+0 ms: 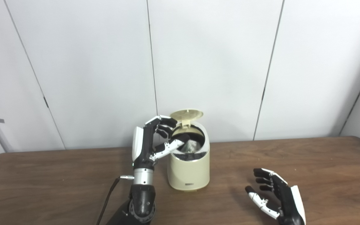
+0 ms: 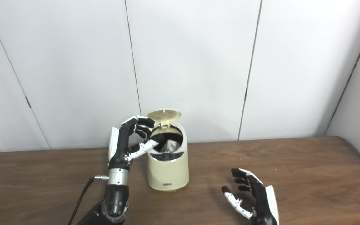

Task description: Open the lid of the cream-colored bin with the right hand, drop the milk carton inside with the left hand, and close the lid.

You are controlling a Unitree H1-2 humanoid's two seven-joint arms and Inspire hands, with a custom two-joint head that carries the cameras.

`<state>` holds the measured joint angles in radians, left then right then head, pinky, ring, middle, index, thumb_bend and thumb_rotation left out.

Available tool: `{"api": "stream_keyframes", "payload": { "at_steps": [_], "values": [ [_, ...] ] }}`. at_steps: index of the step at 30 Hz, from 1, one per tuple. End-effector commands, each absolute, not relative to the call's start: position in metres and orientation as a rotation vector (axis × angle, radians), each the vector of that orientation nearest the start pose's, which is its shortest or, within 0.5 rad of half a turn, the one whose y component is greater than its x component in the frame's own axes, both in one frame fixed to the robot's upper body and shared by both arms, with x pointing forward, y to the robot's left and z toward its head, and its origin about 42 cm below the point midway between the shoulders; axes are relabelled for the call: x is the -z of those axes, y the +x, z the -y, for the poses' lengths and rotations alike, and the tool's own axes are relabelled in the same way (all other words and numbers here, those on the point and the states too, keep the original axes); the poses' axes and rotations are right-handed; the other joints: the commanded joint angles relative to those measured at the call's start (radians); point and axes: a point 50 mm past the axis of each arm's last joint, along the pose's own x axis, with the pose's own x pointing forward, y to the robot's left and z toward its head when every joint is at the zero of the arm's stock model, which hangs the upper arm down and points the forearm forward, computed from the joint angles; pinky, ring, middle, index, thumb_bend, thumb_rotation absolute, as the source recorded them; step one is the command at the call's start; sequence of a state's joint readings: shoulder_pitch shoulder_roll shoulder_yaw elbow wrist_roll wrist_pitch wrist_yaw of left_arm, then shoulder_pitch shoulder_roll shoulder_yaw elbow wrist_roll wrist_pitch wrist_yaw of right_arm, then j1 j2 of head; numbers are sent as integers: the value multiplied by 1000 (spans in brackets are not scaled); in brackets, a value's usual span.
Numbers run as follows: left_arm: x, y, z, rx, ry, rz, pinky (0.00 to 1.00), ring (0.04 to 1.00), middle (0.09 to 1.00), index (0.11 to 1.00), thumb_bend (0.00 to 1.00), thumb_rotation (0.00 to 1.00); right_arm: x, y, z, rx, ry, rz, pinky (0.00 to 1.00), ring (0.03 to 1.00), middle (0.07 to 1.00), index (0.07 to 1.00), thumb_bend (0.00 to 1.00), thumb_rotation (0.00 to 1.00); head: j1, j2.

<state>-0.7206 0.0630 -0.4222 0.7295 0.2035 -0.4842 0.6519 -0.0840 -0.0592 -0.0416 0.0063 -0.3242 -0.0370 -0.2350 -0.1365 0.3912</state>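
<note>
Bin [image 1: 188,168] lid [image 1: 187,114] is raised. Left hand [image 1: 155,137] is held curled over the opening; a silvery object [image 1: 193,145] is seen inside. Right hand [image 1: 275,195] is spread above the table [image 1: 308,165].

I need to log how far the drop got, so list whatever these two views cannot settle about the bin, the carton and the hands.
- Bin contents: both views show only a greyish shape in the dark opening; too small to confirm it as the milk carton.
- Left hand: its fingers overlap the opening, so contact with that shape is unclear.
- Lid: raised; its hinge sits behind the rim.
- Right hand: open over the table; the bottom edge cuts off its wrist.
</note>
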Motion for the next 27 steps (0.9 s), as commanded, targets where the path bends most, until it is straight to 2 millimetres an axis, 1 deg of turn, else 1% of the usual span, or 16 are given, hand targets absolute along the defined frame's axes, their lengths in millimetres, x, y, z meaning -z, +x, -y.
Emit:
{"api": "stream_keyframes", "payload": {
  "at_steps": [1, 4, 5, 8, 11, 16, 19, 20, 21, 22, 23, 25, 26, 27],
  "values": [
    [-199, 467, -100, -2, 307, 614, 566, 572, 552, 568, 1000, 561, -110, 300, 237, 239, -349, 110, 640, 702, 718, 697, 262, 174, -1, -1],
    [-198, 468, -101, 4, 318, 614, 572, 579, 567, 589, 1000, 570, -110, 300, 236, 235, -349, 104, 643, 706, 721, 699, 261, 130, -2, -1],
    [-198, 468, -101, 6, 325, 616, 579, 581, 574, 601, 1000, 560, -110, 300, 237, 234, -354, 103, 647, 708, 722, 700, 261, 118, -2, -1],
    [-198, 468, -101, 9, 332, 619, 583, 582, 579, 610, 1000, 551, -110, 300, 237, 234, -360, 98, 651, 710, 723, 700, 263, 114, -1, 0],
    [-198, 468, -102, 12, 324, 614, 584, 585, 585, 614, 1000, 537, -110, 300, 237, 234, -363, 98, 644, 706, 721, 698, 262, 132, -1, -1],
    [-198, 468, -101, 11, 321, 612, 586, 587, 586, 609, 1000, 532, -110, 301, 237, 237, -354, 104, 637, 701, 717, 696, 262, 95, 3, -1],
    [-199, 467, -103, 18, 310, 611, 573, 583, 582, 602, 1000, 525, -109, 301, 237, 235, -354, 107, 642, 706, 721, 698, 265, 121, 8, 1],
    [-200, 465, -104, 20, 296, 613, 565, 575, 566, 595, 1000, 523, -109, 302, 237, 233, -361, 106, 642, 707, 722, 699, 265, 128, 10, 0],
    [-201, 463, -106, 20, 274, 615, 544, 560, 545, 581, 1000, 523, -109, 302, 238, 234, -367, 106, 641, 707, 722, 700, 264, 147, 12, 1],
    [-203, 460, -107, 20, 245, 617, 512, 535, 519, 557, 1000, 540, -110, 302, 239, 237, -370, 108, 640, 705, 721, 699, 266, 194, 18, 0],
    [-204, 455, -111, 22, 213, 622, 492, 516, 503, 536, 978, 563, -112, 303, 240, 244, -362, 125, 642, 707, 721, 698, 271, 235, 21, 1],
    [-207, 446, -118, 10, 188, 649, 438, 459, 469, 499, 778, 633, -118, 304, 242, 256, -332, 163, 633, 697, 709, 690, 272, 240, 26, -1],
    [-208, 440, -124, 2, 183, 665, 419, 442, 461, 486, 682, 672, -125, 305, 243, 264, -321, 184, 633, 695, 708, 691, 274, 289, 28, -1],
    [-209, 435, -129, -1, 172, 674, 406, 428, 454, 478, 568, 708, -131, 305, 244, 268, -320, 208, 637, 696, 711, 694, 281, 359, 29, -1]
  ]
}}
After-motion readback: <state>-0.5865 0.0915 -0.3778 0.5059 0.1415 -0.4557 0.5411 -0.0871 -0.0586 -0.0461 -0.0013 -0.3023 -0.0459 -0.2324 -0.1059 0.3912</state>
